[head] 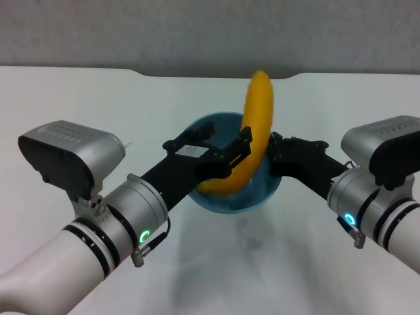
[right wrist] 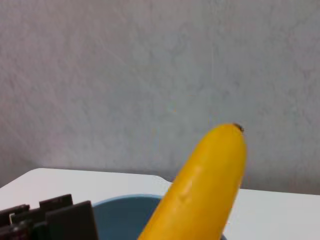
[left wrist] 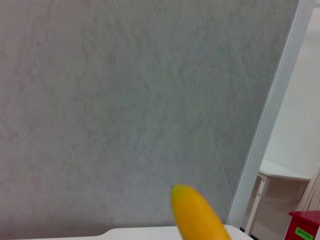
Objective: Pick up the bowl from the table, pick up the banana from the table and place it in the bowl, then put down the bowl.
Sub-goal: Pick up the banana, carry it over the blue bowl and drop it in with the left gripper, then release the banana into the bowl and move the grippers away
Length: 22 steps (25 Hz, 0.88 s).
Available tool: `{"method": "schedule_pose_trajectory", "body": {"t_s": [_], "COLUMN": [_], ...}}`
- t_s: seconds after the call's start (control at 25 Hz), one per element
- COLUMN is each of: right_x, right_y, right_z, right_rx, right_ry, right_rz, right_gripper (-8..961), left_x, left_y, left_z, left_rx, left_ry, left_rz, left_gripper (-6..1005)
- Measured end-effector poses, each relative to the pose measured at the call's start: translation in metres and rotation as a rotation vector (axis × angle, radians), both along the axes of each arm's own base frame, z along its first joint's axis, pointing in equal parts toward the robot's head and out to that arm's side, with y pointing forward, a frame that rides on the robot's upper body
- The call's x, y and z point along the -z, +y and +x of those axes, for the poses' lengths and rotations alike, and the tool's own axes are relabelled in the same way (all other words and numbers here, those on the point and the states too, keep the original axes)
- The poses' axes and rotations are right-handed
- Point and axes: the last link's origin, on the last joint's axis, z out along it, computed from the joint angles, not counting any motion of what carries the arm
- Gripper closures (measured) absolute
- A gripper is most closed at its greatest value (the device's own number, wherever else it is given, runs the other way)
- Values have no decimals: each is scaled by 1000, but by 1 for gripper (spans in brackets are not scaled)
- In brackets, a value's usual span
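Banana (head: 252, 134) upright over bowl (head: 259, 197), left end effector (head: 230, 154) opening

wall (head: 197, 33): grey, mottled like plaster, fills the space behind the table in all three views
table (head: 79, 105): white, flat, far edge against the wall, shallow notch in that edge
post (left wrist: 272, 110): pale, slanted strip along the wall's end, left wrist view
side table (left wrist: 280, 172): white, with thin legs, beyond the post
red box (left wrist: 305, 227): low, with a green label, beside the side table
light: even, soft shadows on the table near the front
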Motion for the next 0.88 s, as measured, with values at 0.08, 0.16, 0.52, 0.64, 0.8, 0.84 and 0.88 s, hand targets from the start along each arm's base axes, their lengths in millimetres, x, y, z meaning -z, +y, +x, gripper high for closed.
{"method": "schedule_pose_trajectory", "body": {"t_s": [0.08,0.16,0.52,0.64,0.8,0.84,0.88], "right_x": [0,0,1,1,2,2,2], "right_y": [0,0,0,2,9,12,13], "right_z": [1,1,6,12,12,11,10], "right_rx": [2,2,20,58,91,91,93], "right_ry": [-1,-2,-12,-36,-73,-78,-80], "right_rz": [0,-1,-7,-25,-55,-57,-60], "right_gripper": [856,856,854,853,852,851,851], "left_x": [0,-1,-9,-19,-34,-37,-38], "left_y": [0,0,5,9,13,13,14], "left_z": [0,1,-8,-24,-45,-49,-52], "left_rx": [1,2,-31,-86,-161,-176,-187], "left_ry": [-1,-2,6,17,21,23,25], "left_rz": [0,0,31,63,108,116,121], "left_gripper": [294,239,130,99,109,109,109]}}
